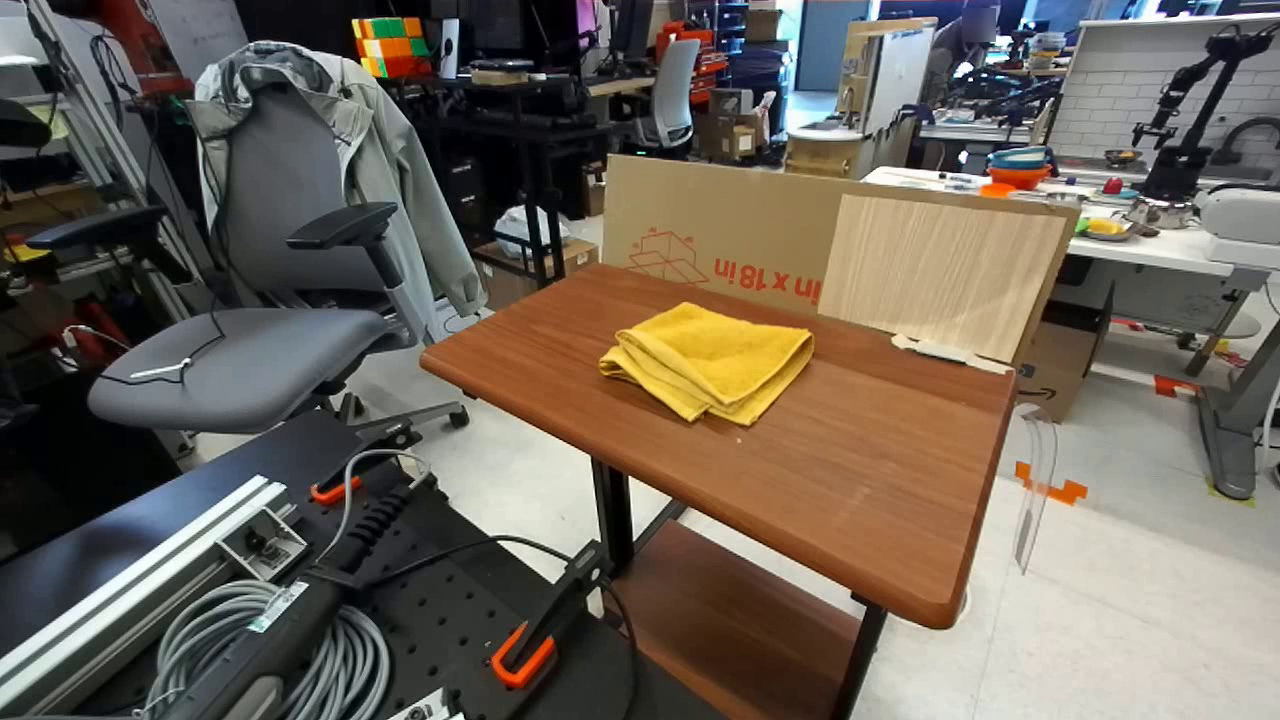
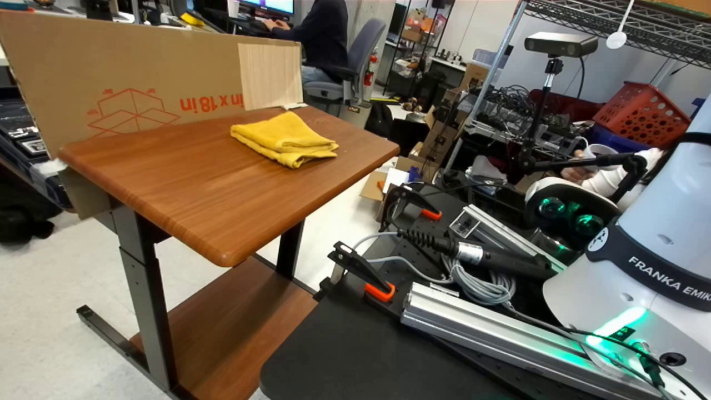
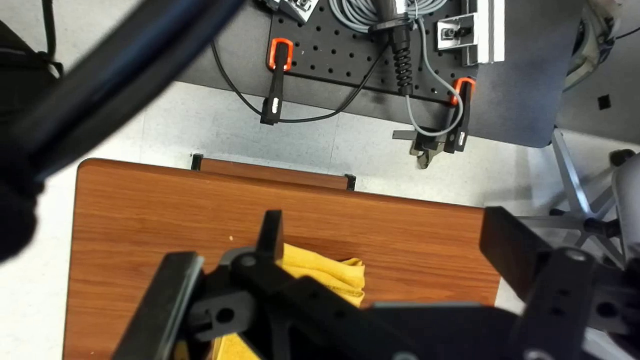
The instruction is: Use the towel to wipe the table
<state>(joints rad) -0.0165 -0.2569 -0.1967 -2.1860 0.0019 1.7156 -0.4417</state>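
Note:
A folded yellow towel lies on the brown wooden table, near its middle. Both also show in an exterior view, the towel and the table. In the wrist view my gripper is open, its fingers wide apart with nothing between them. Beyond the fingers I see the table and part of the towel. The gripper hides the rest of the towel there. The gripper is apart from the towel, above the table. The exterior views do not show the gripper.
A cardboard panel with a pale wood board stands along one table edge. A black workbench with orange-tipped clamps, a grey cable coil and the robot base stands opposite. A grey chair is nearby.

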